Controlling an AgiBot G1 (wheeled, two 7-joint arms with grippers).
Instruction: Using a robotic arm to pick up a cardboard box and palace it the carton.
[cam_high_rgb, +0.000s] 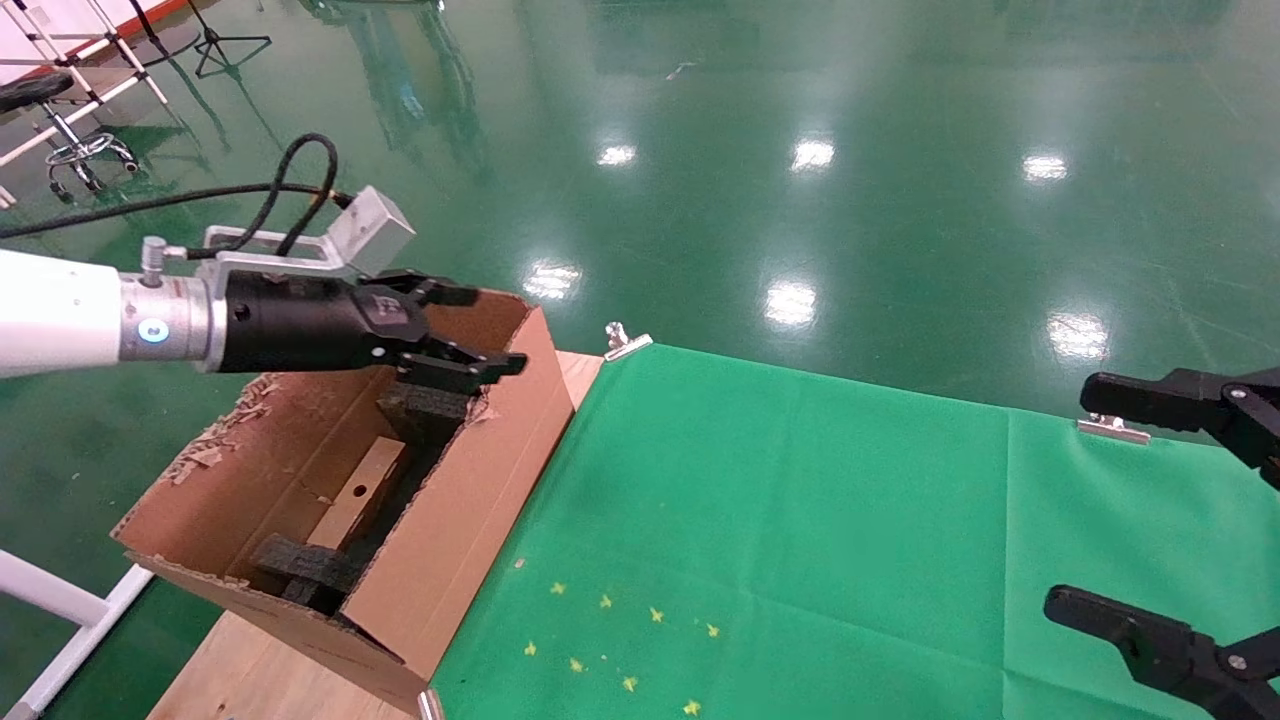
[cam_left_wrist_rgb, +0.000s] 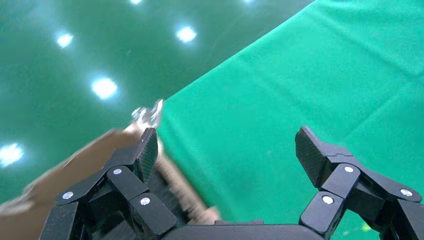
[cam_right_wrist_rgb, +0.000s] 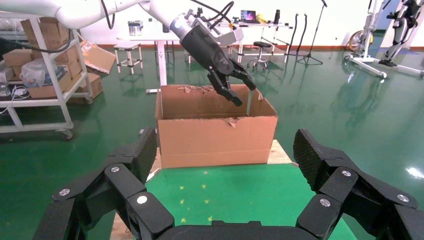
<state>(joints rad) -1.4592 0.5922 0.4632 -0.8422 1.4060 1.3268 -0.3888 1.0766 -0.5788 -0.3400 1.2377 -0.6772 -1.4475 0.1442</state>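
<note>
The carton (cam_high_rgb: 470, 480) stands open at the table's left end, with ragged flaps. The cardboard box (cam_high_rgb: 368, 472) lies flat inside it between black foam blocks (cam_high_rgb: 430, 412), its round hole showing. The robotic arm (cam_high_rgb: 60, 310) reaches in from the left. Its left gripper (cam_high_rgb: 495, 330) hovers open and empty above the carton's far end, over the rim nearest the cloth. In the right wrist view the left gripper (cam_right_wrist_rgb: 245, 94) hangs just above the carton (cam_right_wrist_rgb: 215, 135). The left wrist view shows its open fingertips (cam_left_wrist_rgb: 148, 145) over cloth and a blurred carton edge (cam_left_wrist_rgb: 75, 165). My right gripper (cam_high_rgb: 1075, 500) stays open at the far right.
A green cloth (cam_high_rgb: 800, 520) with small yellow marks (cam_high_rgb: 610, 640) covers the table right of the carton. Metal clips (cam_high_rgb: 625, 342) hold its far edge. Bare wood (cam_high_rgb: 250, 670) shows at the front left. A shelf with boxes (cam_right_wrist_rgb: 45, 75) stands beyond the carton.
</note>
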